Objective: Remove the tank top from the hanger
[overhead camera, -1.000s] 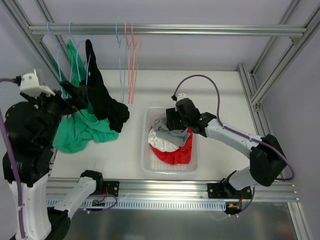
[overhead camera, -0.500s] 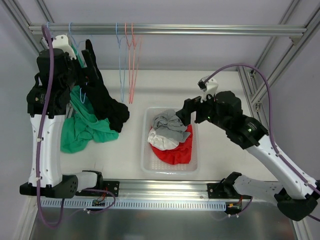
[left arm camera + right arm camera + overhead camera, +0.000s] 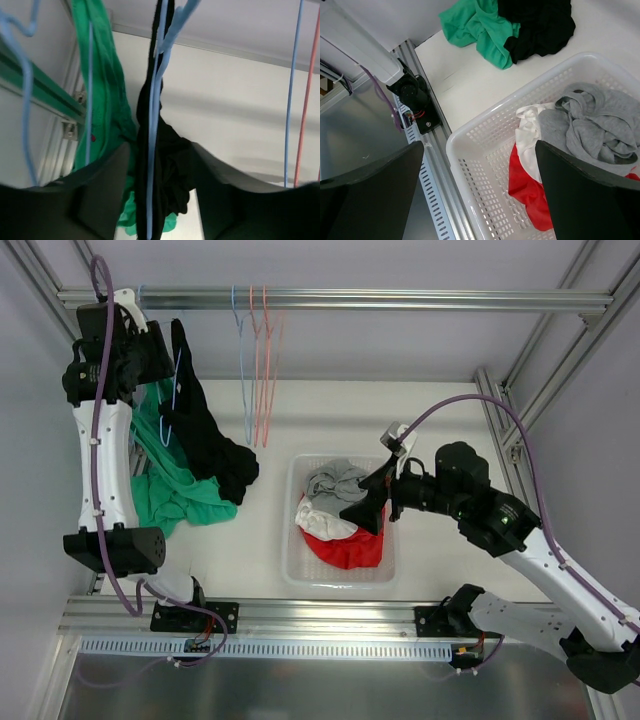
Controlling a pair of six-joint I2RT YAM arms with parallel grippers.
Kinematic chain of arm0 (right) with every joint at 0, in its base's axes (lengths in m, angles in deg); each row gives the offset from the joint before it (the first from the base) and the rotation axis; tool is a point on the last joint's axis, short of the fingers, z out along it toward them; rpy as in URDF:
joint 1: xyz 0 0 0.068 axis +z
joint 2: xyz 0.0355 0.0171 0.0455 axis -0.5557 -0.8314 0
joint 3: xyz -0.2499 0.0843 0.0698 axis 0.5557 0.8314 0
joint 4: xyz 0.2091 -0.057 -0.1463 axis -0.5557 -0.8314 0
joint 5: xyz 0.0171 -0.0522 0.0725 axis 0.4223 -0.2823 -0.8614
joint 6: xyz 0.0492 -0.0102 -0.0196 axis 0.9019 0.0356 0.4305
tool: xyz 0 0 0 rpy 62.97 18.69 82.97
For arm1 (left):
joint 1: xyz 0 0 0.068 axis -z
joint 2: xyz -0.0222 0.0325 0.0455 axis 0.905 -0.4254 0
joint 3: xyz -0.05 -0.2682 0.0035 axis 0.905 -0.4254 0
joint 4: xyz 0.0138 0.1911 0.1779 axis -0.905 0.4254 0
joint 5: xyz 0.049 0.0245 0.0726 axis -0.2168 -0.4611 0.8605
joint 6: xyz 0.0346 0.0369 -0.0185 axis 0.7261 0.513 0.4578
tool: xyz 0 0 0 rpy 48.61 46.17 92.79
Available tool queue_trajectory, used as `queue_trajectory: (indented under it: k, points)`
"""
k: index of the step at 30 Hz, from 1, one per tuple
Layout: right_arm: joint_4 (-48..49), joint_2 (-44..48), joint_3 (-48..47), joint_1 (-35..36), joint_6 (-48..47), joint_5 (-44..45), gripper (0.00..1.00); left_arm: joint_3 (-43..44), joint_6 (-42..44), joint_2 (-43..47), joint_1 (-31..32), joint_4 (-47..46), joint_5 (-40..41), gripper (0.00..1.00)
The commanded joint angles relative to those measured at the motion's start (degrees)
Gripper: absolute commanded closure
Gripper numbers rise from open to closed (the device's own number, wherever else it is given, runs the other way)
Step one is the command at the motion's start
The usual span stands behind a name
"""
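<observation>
My left gripper (image 3: 159,170) is closing astride the black top (image 3: 172,150) on the hanger (image 3: 156,100); right gripper (image 3: 368,508) open, empty, well right of the hanger

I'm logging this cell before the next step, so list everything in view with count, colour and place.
green tank top: one, green, hung far left, its hem pooled on the table
black tank top: one, black, hung just right of the green one
loaded hangers: two, blue, carrying those tops
empty blue hanger: one, blue, on the rail near the middle
pink hangers: at least two, pink, empty, beside it
basket: one, white, table centre
grey garment: one, in the basket, far end
white garment: one, in the basket, left side
red garment: one, in the basket, near end
rail: one, silver, across the top
left gripper: closing, raised by the black top's hanger
right gripper: open, above the basket
</observation>
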Motion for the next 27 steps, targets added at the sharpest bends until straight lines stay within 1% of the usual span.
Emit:
queue_trajectory:
  k: [1,3,4,5,6,11,15,19,22,23,25,26,27]
  points:
    - [4.3,1.2,0.5,1.0,0.1,-3.1,0.0,4.8,1.1,-2.2,-0.4,-0.4,-5.6,0.55]
    - [4.4,1.0,0.7,1.4,0.0,-2.8,0.01,5.8,0.8,-3.0,-0.4,-0.4,-6.6,0.74]
    - [4.4,0.9,0.7,1.4,0.0,-2.7,0.01,5.9,0.5,-2.9,-0.4,-0.3,-6.7,0.89]
    - [4.5,0.6,0.7,1.7,-0.1,-2.6,0.01,6.0,0.2,-2.5,-0.4,-0.4,-6.7,0.97]
    - [4.4,0.5,0.7,1.6,-0.1,-2.5,0.0,6.0,0.2,-2.3,-0.4,-0.4,-6.8,1.0]
    - [5.0,-0.4,0.5,1.8,-0.6,-2.5,0.0,8.5,-0.7,-0.9,-0.4,-0.6,-7.1,1.0]
    - [5.8,-1.1,0.6,1.8,-0.8,-2.8,0.0,11.4,-1.8,0.6,-0.4,-1.0,-10.8,1.0]
    - [6.3,-1.4,0.5,1.8,-0.6,-3.4,0.0,11.0,-2.4,3.4,-0.4,-1.0,-12.6,1.0]
    - [6.4,-1.3,0.5,1.8,-0.4,-3.8,0.0,6.2,-3.1,7.0,-0.4,-1.0,-14.1,1.0]
    - [6.6,-1.2,0.5,1.8,-0.3,-3.8,0.01,1.9,-3.7,9.9,-0.3,-1.0,-14.7,1.0]
    - [6.8,-1.1,0.4,1.8,-0.3,-4.0,0.0,-2.9,-3.9,13.4,-0.4,-1.2,-15.7,1.0]
    - [6.8,-1.1,0.3,1.8,-0.3,-4.1,0.0,-7.9,-4.3,17.3,-0.4,-1.1,-16.2,1.0]
    - [7.0,-1.1,0.1,1.8,-0.4,-4.3,0.01,-10.7,-4.6,19.4,-0.2,-1.4,-17.4,1.0]
